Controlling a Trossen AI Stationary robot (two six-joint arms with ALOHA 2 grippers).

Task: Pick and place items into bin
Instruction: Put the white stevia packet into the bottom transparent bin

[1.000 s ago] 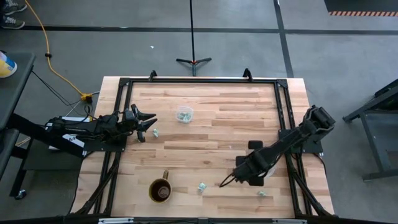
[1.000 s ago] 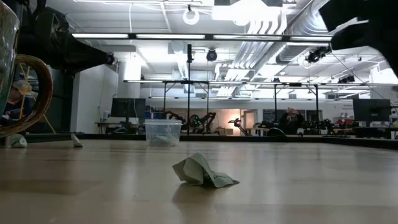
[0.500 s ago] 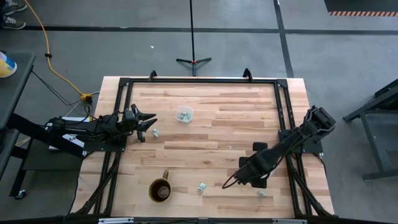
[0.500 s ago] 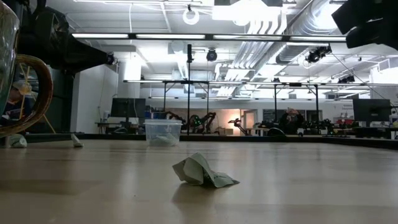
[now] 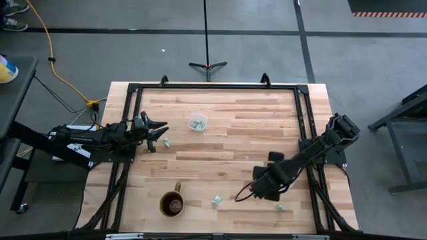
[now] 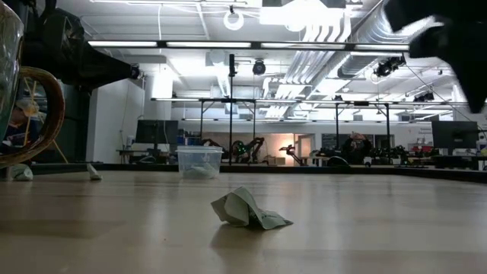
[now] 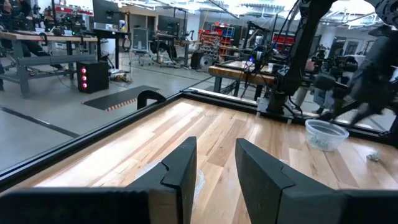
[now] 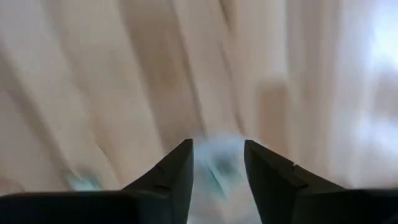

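Note:
Small pale green-and-white wrapped pieces lie on the wooden table. One piece is near the front edge and shows crumpled in the low view. Another lies to its right, and one lies at the left. A clear cup at the far middle holds more pieces. My right gripper is open and hovers just right of the front piece, and another clear cup shows blurred ahead of its fingers. My left gripper is open and raised, beside the left piece.
A brown mug stands near the front edge, left of the front piece, and looms at the left of the low view. A black frame runs round the table. Bare wood lies across the middle.
My right gripper has swung a little toward the table's right edge and then back toward the front piece, staying above the table. The pieces and the cup have not moved.

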